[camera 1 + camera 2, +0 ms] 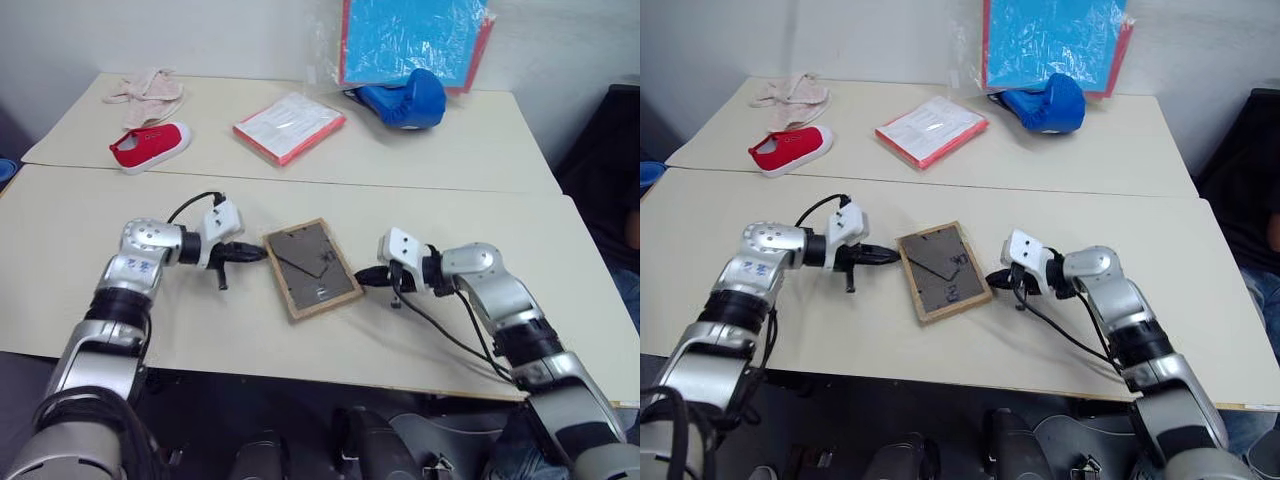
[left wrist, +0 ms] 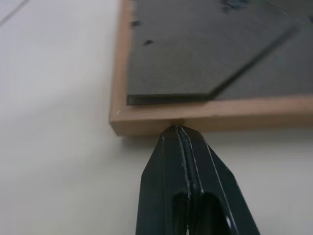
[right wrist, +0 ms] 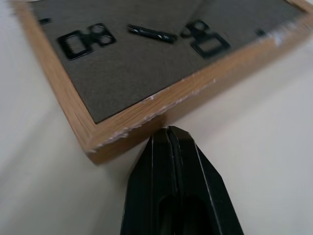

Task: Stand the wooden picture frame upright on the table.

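Cream bench (image 1: 300,345) carries the wooden picture frame (image 1: 311,268), lying flat, backing board up. Left end effector (image 1: 258,253), closed and empty, touches its left edge; right end effector (image 1: 364,279), closed, sits at its right edge.

Soft, even indoor light falls from above and leaves the table (image 1: 300,340) pale and matte, with no hard glare. Shadows are faint: a thin dark line hugs the edge of the picture frame (image 1: 311,268), and small smudges lie under the arms. The clear wrapping on the blue board (image 1: 412,40) catches a few white glints. The head views are moderately sharp. In the wrist views the frame's near wooden edge is fairly crisp while its far parts and the black fingers (image 2: 188,191) go soft and blurred.
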You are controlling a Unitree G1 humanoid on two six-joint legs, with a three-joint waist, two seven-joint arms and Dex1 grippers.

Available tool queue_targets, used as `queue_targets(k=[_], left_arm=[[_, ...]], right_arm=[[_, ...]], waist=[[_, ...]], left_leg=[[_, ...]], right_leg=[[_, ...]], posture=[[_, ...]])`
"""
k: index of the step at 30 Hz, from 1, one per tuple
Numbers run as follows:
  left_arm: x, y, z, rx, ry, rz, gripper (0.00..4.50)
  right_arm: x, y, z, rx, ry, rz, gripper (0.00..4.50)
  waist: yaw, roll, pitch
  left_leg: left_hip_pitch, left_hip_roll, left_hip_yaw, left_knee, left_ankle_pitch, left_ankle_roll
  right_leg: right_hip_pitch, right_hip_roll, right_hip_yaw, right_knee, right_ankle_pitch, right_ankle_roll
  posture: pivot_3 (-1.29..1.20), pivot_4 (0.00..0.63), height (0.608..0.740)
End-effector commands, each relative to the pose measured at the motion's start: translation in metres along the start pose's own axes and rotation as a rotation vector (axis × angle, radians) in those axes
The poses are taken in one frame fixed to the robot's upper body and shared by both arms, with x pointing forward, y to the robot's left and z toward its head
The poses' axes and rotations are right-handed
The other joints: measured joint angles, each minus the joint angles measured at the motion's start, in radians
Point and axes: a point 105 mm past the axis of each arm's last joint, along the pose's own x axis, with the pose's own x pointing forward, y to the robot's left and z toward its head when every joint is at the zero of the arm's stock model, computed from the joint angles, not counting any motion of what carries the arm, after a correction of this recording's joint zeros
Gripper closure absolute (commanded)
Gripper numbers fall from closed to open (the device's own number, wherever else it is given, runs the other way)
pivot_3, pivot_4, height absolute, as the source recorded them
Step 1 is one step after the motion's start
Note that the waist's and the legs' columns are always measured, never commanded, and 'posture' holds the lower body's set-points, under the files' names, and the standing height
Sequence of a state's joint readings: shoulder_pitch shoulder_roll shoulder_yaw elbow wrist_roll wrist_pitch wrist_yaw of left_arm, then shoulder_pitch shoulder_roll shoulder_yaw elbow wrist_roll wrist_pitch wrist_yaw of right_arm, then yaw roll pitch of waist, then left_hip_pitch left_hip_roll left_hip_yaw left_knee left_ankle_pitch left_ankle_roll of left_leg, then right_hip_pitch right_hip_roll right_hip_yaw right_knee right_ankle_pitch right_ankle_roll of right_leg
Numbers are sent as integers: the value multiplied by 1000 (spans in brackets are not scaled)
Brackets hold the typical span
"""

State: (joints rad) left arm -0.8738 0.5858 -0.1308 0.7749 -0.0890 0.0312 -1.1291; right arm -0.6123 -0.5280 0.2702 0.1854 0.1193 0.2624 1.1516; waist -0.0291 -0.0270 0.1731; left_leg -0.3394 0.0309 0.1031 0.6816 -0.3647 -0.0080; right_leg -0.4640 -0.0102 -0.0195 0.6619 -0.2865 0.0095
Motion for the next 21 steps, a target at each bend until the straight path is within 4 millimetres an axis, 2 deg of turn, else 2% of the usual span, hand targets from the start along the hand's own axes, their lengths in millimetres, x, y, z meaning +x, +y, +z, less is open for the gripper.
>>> queue_targets(k=[1, 4, 7, 10, 13, 19, 21], left_arm=[[0, 7, 15, -16, -70, 15, 4474], [-4, 3, 8, -35, -42, -18, 4474], [-20, -8, -11, -135, 24, -94, 3908], [-40, -18, -23, -467, 70, -158, 2980], [-50, -32, -16, -788, 35, -236, 2019], [-37, -57, -21, -1030, 74, -259, 170], [-26, -61, -22, -1109, 79, -251, 48]], right_arm=[[-7, 4, 18, -38, -39, -16, 4500], [-10, 3, 17, -36, -26, -42, 4500], [-17, -1, 13, -78, 13, -66, 4500], [-22, -5, 14, -148, 48, -64, 4500], [-23, -7, 14, -247, 91, -57, 4500], [-13, -11, 13, -347, 125, -70, 4500], [-7, -11, 12, -369, 132, -70, 4500]], waist=[[-5, 0, 0], [-8, 0, 0], [-15, 0, 0], [-20, 0, 0], [-22, 0, 0], [-21, -1, -1], [-19, -1, -1]], left_leg=[[0, 0, 0, 0, 0, 0], [1, 0, 0, 0, 0, -1], [2, 0, 1, 0, 0, -2], [2, 0, 1, 0, 0, -2], [2, 0, 0, 1, 0, -1], [2, 0, -1, 1, 0, -1], [3, -1, -1, 1, 0, -1]], right_leg=[[0, 0, 0, 0, 0, 0], [0, 0, 0, 0, 0, 0], [0, 1, 1, 1, 0, 0], [0, 1, 1, 1, 0, 0], [0, 1, 1, 1, 0, 0], [1, 0, 1, 1, 0, 0], [1, 0, 1, 1, 0, 0]], posture=[[0, 150, 740], [0, 150, 740], [0, 150, 740], [0, 150, 740], [0, 150, 740], [0, 150, 740], [0, 150, 740]])
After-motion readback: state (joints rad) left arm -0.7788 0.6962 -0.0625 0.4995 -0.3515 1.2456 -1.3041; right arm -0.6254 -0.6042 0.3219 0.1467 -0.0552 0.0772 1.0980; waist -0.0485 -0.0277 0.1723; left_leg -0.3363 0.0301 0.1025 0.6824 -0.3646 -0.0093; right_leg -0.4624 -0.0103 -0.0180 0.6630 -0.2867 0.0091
